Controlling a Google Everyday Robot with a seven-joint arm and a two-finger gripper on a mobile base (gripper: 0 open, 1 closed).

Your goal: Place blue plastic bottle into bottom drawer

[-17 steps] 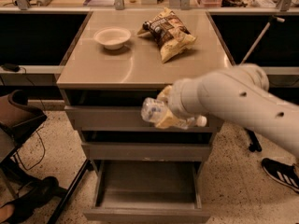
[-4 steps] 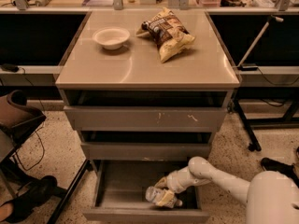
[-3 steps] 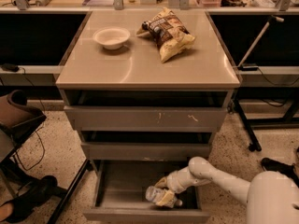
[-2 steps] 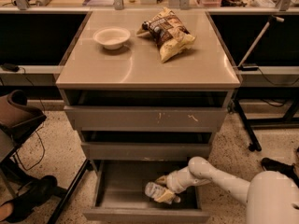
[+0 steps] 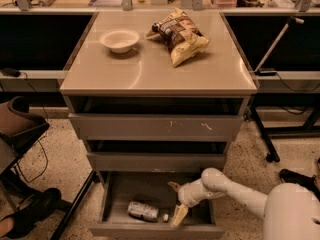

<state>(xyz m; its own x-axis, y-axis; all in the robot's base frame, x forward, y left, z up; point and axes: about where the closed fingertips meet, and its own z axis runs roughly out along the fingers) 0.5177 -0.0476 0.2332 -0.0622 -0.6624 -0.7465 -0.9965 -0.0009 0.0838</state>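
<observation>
The bottom drawer of the grey table stands pulled out, and the blue plastic bottle lies on its side on the drawer floor, left of the middle. The tool hangs inside the same drawer, just to the right of the bottle and apart from it. Its two fingers are spread wide, one pointing up and one down toward the drawer front, with nothing between them. A small pale bit, possibly a cap, sits between the bottle and the lower finger. The white arm reaches in from the lower right. The two upper drawers are closed or nearly so. On the table top rest a white bowl and a chip bag.
</observation>
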